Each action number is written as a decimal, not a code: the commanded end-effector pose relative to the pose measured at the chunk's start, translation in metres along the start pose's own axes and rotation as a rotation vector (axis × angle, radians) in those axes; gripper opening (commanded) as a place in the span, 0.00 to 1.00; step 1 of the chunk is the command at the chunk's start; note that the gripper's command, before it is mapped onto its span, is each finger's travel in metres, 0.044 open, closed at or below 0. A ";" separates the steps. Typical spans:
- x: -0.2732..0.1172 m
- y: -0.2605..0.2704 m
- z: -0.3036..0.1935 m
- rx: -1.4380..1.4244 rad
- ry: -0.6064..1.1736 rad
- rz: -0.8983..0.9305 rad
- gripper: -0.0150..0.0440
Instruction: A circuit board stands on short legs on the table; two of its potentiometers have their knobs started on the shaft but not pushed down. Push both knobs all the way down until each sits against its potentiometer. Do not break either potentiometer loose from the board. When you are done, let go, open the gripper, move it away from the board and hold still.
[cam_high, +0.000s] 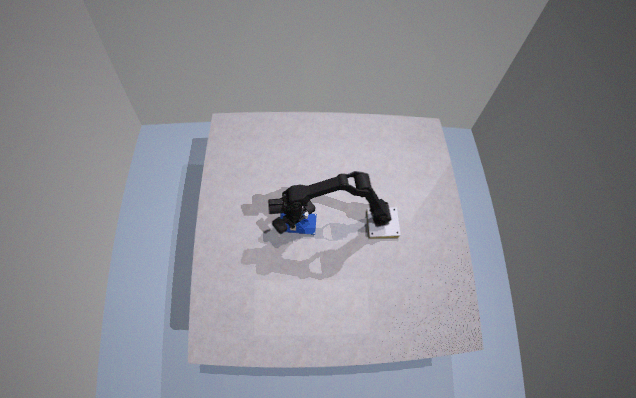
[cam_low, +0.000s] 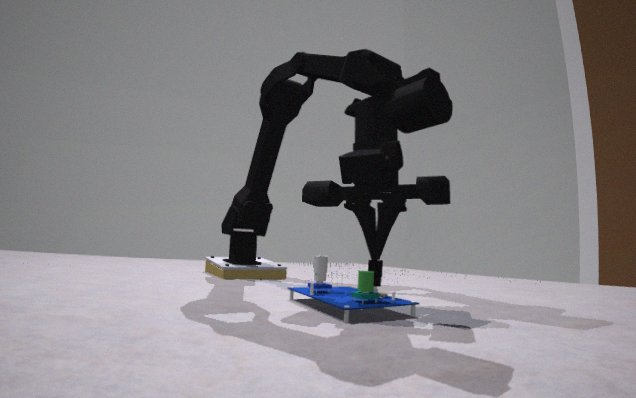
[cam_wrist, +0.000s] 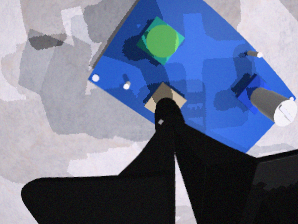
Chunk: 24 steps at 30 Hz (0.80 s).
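Observation:
The blue circuit board (cam_high: 309, 225) (cam_low: 335, 295) (cam_wrist: 192, 65) stands on short legs. A tall white-grey knob (cam_low: 320, 269) (cam_wrist: 272, 104) stands on a blue potentiometer (cam_low: 320, 286). A green knob (cam_low: 366, 281) (cam_wrist: 162, 41) sits low on a teal potentiometer (cam_low: 366, 296). What looks like a black knob (cam_low: 375, 275) (cam_wrist: 166, 111) stands on a tan potentiometer (cam_wrist: 179, 100); its base is hidden behind the green knob in the exterior view. My gripper (cam_low: 375, 258) (cam_wrist: 170, 128) is shut, with its fingertips at the top of the black knob, not around it. Whether they touch is unclear.
Small white posts (cam_low: 393, 296) (cam_wrist: 126, 85) stand up from the board. The arm's white base plate (cam_high: 385, 231) (cam_low: 275, 270) is at the right in the top view. The arm arches over from it. The white-grey knob stands right of the fingers in the wrist view.

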<state>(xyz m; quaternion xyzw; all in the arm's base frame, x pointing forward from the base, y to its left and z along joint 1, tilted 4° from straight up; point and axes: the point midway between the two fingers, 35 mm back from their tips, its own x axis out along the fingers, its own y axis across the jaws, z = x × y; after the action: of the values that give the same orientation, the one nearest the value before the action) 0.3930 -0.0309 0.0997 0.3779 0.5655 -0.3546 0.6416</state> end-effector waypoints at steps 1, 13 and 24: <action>0.014 0.001 0.001 0.005 0.010 -0.011 0.25; 0.016 0.001 0.001 0.005 0.010 -0.011 0.25; 0.018 0.001 0.001 0.005 0.010 -0.011 0.25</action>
<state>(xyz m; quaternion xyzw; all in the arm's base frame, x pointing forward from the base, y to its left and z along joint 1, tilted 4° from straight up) 0.3929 -0.0309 0.0985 0.3782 0.5648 -0.3542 0.6422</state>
